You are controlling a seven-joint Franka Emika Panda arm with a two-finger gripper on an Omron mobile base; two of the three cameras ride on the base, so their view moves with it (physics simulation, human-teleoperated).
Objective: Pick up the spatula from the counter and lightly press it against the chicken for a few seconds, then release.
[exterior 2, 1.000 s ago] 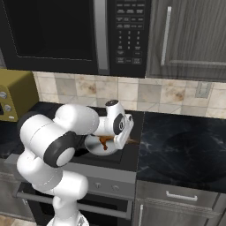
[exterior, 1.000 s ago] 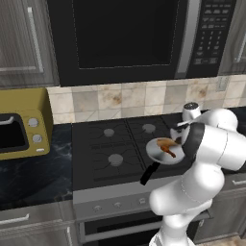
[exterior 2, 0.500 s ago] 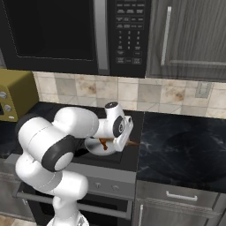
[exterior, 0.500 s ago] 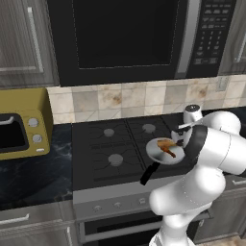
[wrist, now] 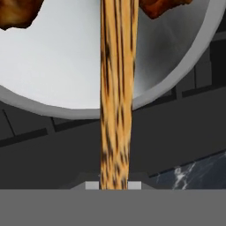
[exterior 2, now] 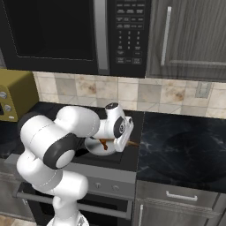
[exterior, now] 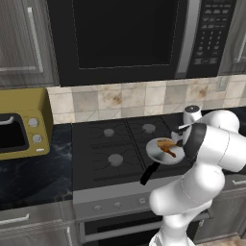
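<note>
One spatula [wrist: 117, 97]: wooden handle pinched between the jaws, running straight ahead from them.
Gripper [wrist: 114, 184]: closed tight on the handle's near end.
Pan [wrist: 57, 70]: just ahead of the jaws, under the handle, on the stove [exterior: 105, 149].
Chicken [wrist: 17, 11]: brown pieces in the pan, either side of the handle farther ahead.

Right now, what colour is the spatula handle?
The spatula handle is orange-tan wood with dark streaks, clearest in the hand view.

No text is reading clearly anywhere; the microwave keypad [exterior 2: 128, 34] is showing small pale marks, perhaps digits, but they are coming out too blurred.
</note>
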